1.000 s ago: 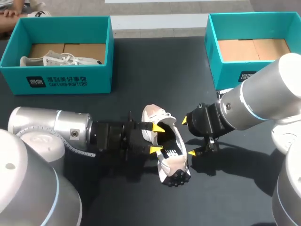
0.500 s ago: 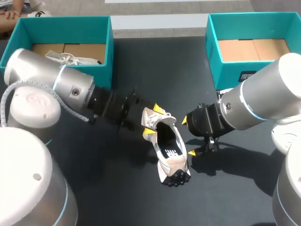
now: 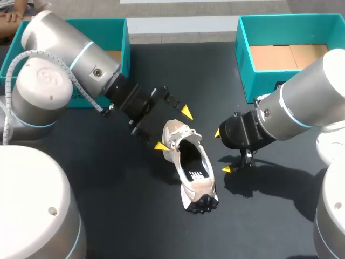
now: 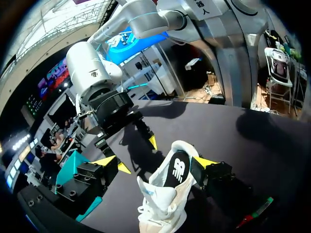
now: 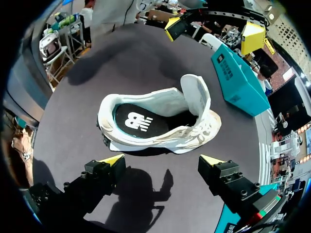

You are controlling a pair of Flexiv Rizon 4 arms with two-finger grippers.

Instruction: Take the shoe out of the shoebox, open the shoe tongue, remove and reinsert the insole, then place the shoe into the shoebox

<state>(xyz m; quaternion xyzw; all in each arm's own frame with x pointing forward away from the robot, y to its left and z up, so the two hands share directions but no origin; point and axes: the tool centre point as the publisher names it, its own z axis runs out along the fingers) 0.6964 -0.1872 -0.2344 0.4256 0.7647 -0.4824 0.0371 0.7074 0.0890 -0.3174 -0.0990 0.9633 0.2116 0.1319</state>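
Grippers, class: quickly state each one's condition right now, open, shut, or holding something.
Left gripper: open, holding nothing, at the toe of the shoe.
Right gripper: open, holding nothing, beside the shoe.

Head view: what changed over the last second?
The left gripper drew back from the shoe toward the far left, its fingers spreading wider. The right gripper edged slightly away from the shoe, still open. The shoe kept its place.
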